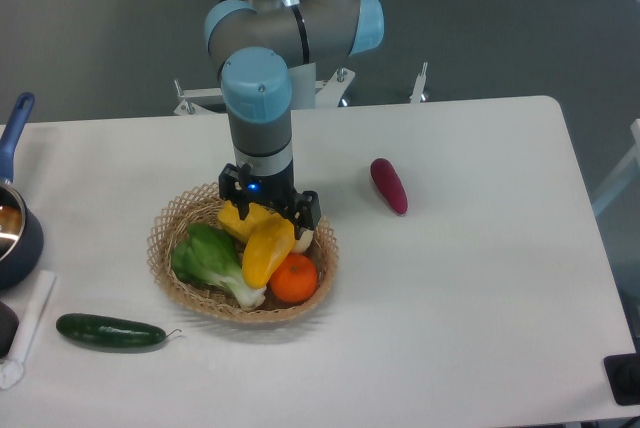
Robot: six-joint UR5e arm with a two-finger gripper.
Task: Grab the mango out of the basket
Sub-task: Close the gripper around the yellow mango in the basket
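The mango (266,253), a smooth, long yellow fruit, lies slanted in the middle of the round wicker basket (168,220). A blocky yellow-orange item (238,219) lies just behind it. The round orange (294,279) touches its lower right side. My gripper (268,216) points down into the basket over the mango's upper end. Its fingers stand wide apart, one at the left by the blocky item and one black fingertip (304,238) at the mango's right. The jaws are open and hold nothing.
A green leafy vegetable (210,259) fills the basket's left side. A dark red aubergine (389,186) lies on the table to the right. A cucumber (110,331) lies at the front left. A blue-handled pot (12,228) stands at the left edge.
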